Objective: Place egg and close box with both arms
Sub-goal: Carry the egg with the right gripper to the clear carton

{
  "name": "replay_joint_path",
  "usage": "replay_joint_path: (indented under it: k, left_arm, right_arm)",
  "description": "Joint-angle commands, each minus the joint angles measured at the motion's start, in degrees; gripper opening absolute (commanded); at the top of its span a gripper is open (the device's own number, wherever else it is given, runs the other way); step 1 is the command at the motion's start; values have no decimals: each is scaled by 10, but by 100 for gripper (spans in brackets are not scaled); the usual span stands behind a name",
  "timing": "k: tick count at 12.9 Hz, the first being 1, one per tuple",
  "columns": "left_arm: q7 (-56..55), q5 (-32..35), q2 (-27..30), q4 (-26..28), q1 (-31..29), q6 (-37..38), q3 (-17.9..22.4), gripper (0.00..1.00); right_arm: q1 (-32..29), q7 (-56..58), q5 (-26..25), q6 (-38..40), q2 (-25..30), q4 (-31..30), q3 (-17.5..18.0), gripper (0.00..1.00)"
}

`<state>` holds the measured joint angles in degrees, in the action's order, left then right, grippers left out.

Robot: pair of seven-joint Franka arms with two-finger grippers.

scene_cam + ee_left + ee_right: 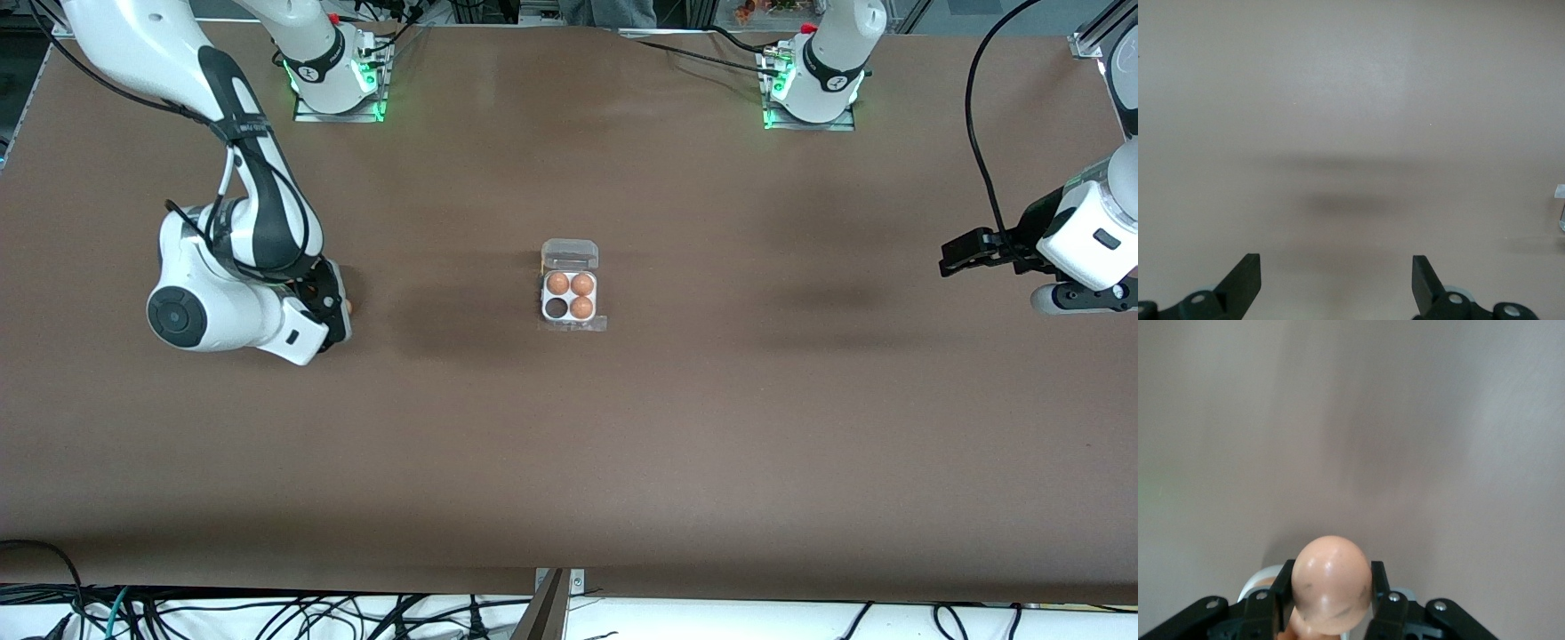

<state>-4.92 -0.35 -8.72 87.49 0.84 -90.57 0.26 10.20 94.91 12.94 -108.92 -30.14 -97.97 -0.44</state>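
Observation:
The box (570,296) lies open at the middle of the table, its clear lid (570,253) folded back toward the robots' bases. Three orange-brown eggs fill its cells and one cell (556,308) stands empty and dark. My right gripper (343,304) hangs low over the table toward the right arm's end, shut on the egg (1331,583), which sits between the black fingers (1381,587); only an orange sliver of the egg (352,308) shows in the front view. My left gripper (953,260) waits open over the left arm's end, with nothing between its fingers (1245,280).
A whitish rounded rim (1258,579) and another orange shape show just under the right gripper. Both arm bases (338,80) stand along the table's edge farthest from the front camera. Cables (267,618) run below the nearest edge.

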Motion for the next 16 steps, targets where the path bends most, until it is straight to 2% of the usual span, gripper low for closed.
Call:
replay_joint_path:
  k: [1,3,6,10,16]
  left_arm:
    - [8,-1,-6,-15,-3,4,-2,100]
    - [8,-1,-6,-15,-3,4,-2,100]
    - [8,-1,-7,-15,-3,4,-3,100]
    - [8,-1,-10,-15,-2,4,-3,100]
    - [8,0,-9,-15,-3,4,-3,100]
  right_arm:
    - [4,7,100,10,-34,47,3,15]
    - [13,8,170,-2,-42,59,4,16]
    - [15,39,273,-37,-69,70,26,16]
    - [21,147,432,-55,-93,71,39,17]
    - [94,294,619,-91,-134,71,39,17]
